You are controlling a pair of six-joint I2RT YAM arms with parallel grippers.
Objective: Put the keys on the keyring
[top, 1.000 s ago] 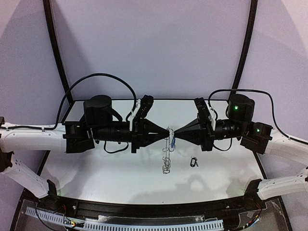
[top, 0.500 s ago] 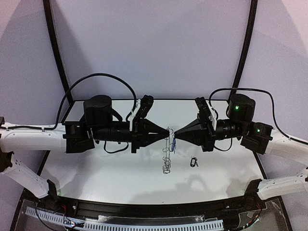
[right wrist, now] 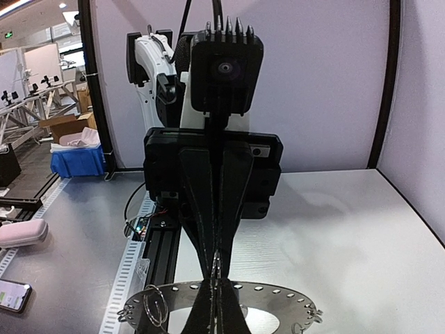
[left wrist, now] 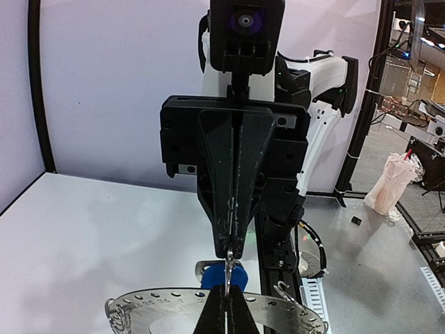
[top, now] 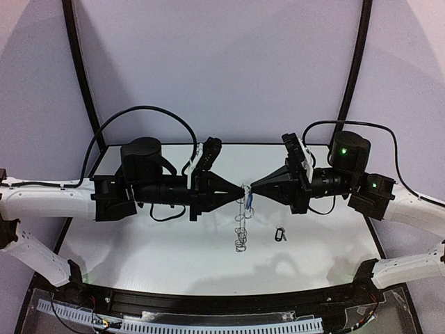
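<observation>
The two arms met tip to tip above the middle of the worktop (top: 174,243). The left fingers (top: 228,191) pointed toward the right and the right fingers (top: 265,186) toward the left, so they lay along one line with almost no gap between the tips. Both pairs were pressed together.

In the left wrist view the left fingers (left wrist: 217,313) were closed over the rim of the keyring (left wrist: 149,311). The ring was a flat grey disc with small holes around its edge and wire loops hanging from it. From above it appeared nearly edge-on, hanging down from the meeting point toward the worktop (top: 240,233).

The right fingers (left wrist: 226,209) pinched a thin wire loop (left wrist: 229,263) directly above the blue-tagged key (left wrist: 241,277). The key sat just behind the ring's rim. I could not tell whether that loop belonged to the key or to the ring.

The coming move seemed to turn on that short gap. The key hung just below the right fingertips, under the line between the two tips. Threading it would probably mean a small push or twist along that line while the left arm held the ring steady.

The black-headed key (top: 279,234) lay on the worktop, apart from the ring on the right arm's side. Neither arm was touching it.
</observation>
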